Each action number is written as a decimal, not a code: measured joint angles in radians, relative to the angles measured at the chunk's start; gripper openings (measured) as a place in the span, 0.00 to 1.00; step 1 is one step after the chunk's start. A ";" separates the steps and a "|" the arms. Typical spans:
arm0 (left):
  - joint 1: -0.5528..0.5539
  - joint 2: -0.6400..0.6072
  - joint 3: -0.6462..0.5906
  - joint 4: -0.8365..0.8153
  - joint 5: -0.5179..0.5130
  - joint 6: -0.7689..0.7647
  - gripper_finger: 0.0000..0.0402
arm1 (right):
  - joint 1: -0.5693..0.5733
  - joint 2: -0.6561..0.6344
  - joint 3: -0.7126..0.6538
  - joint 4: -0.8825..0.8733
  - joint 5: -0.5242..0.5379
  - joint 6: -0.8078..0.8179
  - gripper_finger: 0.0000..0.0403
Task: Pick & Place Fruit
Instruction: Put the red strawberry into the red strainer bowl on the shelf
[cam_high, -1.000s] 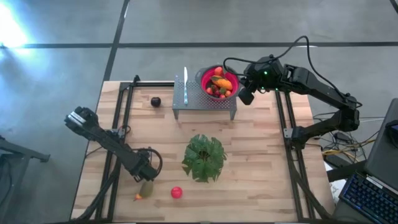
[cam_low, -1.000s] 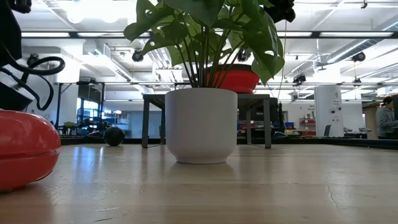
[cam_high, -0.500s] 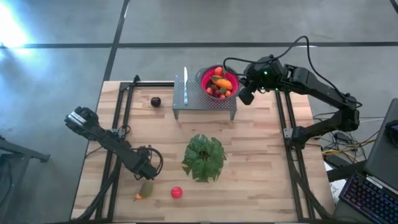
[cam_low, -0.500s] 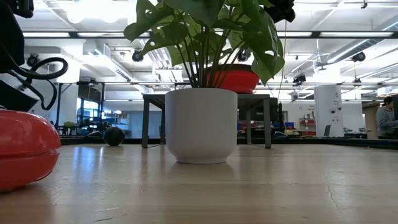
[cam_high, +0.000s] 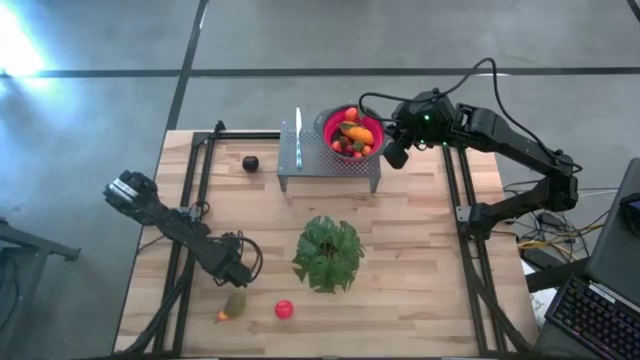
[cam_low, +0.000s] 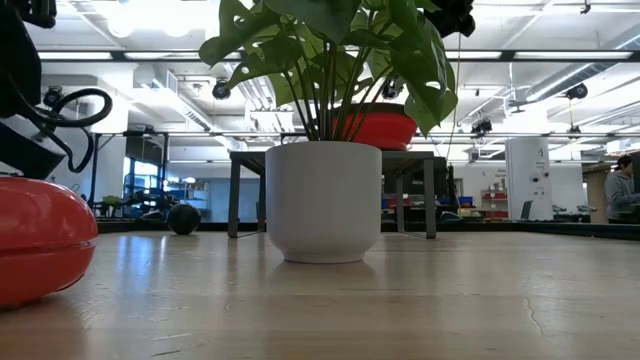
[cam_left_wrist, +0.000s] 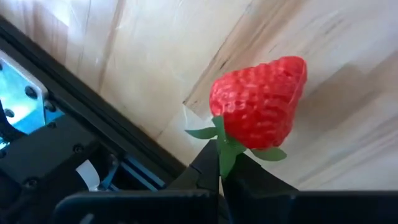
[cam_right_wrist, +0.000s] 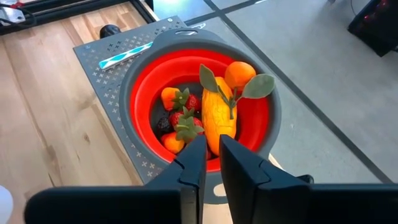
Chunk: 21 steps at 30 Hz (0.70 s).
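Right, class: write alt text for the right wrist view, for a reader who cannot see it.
A red bowl on a grey perforated stand holds small fruit: strawberries, oranges, a leafy yellow piece. The right gripper hangs in front of it, its dark fingers slightly apart, holding nothing.

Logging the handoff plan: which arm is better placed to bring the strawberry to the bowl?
Left: the left gripper looks shut on the strawberry by its leaves. The right gripper hovers by the bowl.

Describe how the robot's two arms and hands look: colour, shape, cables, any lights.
Both arms are black, built of jointed tubular links. The left arm carries a looped black cable near its hand. The right arm has a black cable arching over it and a small green light near its hand. Each hand ends in two flat dark fingers.
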 joint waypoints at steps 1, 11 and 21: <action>0.000 -0.005 0.003 0.001 -0.008 0.001 0.02 | 0.000 0.000 -0.002 0.000 0.000 0.000 0.09; 0.000 -0.144 0.093 -0.003 -0.292 0.011 0.01 | 0.002 0.000 -0.026 0.001 -0.021 0.014 0.11; 0.001 -0.315 0.171 0.110 -0.763 0.131 0.01 | 0.088 0.000 -0.108 0.131 -0.166 -0.017 0.21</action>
